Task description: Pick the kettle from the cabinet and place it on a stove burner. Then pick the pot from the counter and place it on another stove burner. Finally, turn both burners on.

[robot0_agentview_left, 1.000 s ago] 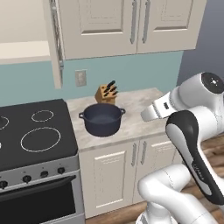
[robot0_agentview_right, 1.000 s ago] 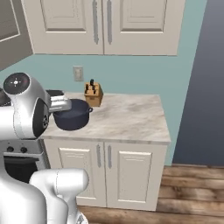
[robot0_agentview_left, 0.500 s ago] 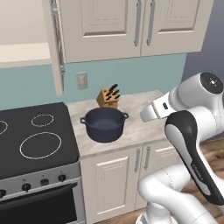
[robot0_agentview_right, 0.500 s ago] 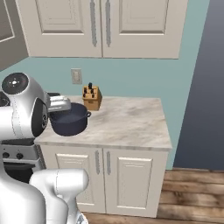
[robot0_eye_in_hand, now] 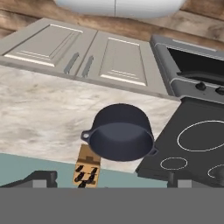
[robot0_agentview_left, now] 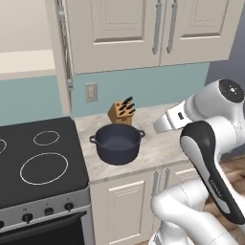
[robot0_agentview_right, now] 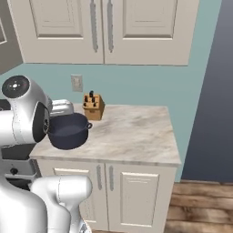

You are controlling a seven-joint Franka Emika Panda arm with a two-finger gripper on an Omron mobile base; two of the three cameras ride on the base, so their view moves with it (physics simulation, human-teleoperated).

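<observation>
The dark navy pot (robot0_agentview_left: 117, 143) (robot0_agentview_right: 68, 131) (robot0_eye_in_hand: 120, 138) stands lidless on the beige counter (robot0_agentview_left: 153, 150) (robot0_agentview_right: 132, 134), just right of the stove. White burner rings (robot0_agentview_left: 44, 167) (robot0_eye_in_hand: 201, 135) mark the black cooktop. My gripper (robot0_eye_in_hand: 111, 178) hovers above and in front of the pot, open, with nothing between its wide-set fingertips (robot0_eye_in_hand: 43, 177). The white arm (robot0_agentview_left: 210, 124) reaches in over the counter's right side. The cabinet (robot0_agentview_left: 28, 62) above the stove has its door swung open, showing a pale shelf. The kettle is out of view.
A wooden knife block (robot0_agentview_left: 122, 111) (robot0_agentview_right: 93, 107) stands against the teal wall right behind the pot. Stove knobs (robot0_agentview_left: 48, 210) line the range front. Closed wall cabinets (robot0_agentview_right: 104, 27) hang over the counter, and a dark wall (robot0_agentview_right: 214, 91) bounds it on the right.
Both base views have shifted, so the base has driven; the stove slid down in frame. The pot stays where it was on the counter. The gripper stays open.
</observation>
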